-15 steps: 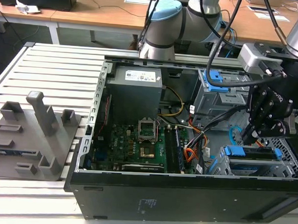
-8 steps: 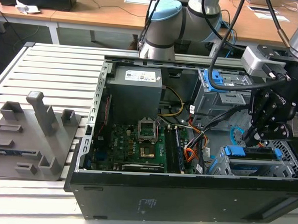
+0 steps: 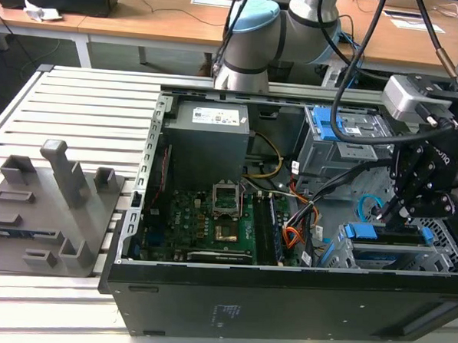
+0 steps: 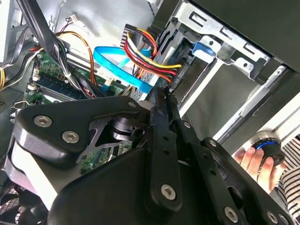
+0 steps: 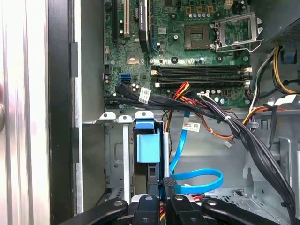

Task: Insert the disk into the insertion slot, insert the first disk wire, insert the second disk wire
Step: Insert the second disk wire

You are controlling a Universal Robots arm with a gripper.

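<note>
In the exterior view, the gripper (image 3: 402,214) hangs over the open case (image 3: 284,297) at the view's right, its black fingers reaching down to the disk (image 3: 387,235). The disk, in its blue carrier, sits in the slot (image 3: 340,258), the low cage near the case's front wall. The blue wire (image 3: 365,205) loops on the case floor just behind the disk. A taller grey cage (image 3: 342,143) with blue tabs stands further back, and the motherboard (image 3: 211,220) lies toward the view's left.

In the second wrist view, the fingers (image 4: 161,140) come together to a narrow tip beside a plug with red, yellow and black leads (image 4: 147,58). Whether that tip pinches anything I cannot tell. The blue wire (image 4: 117,68) runs just behind the tip. A person's hand (image 4: 255,161) rests on a knob at the case's edge.

In the first wrist view, the fingers (image 5: 168,183) stand close together, with a small dark plug (image 5: 169,181) on the blue wire (image 5: 206,180) between their tips; a firm grip is not clear. The disk's blue carrier (image 5: 148,145) stands in the slot (image 5: 115,154) just beside them. Red-orange leads (image 5: 180,91) run among the black cable bundle (image 5: 225,122) over the motherboard (image 5: 187,47).
</note>
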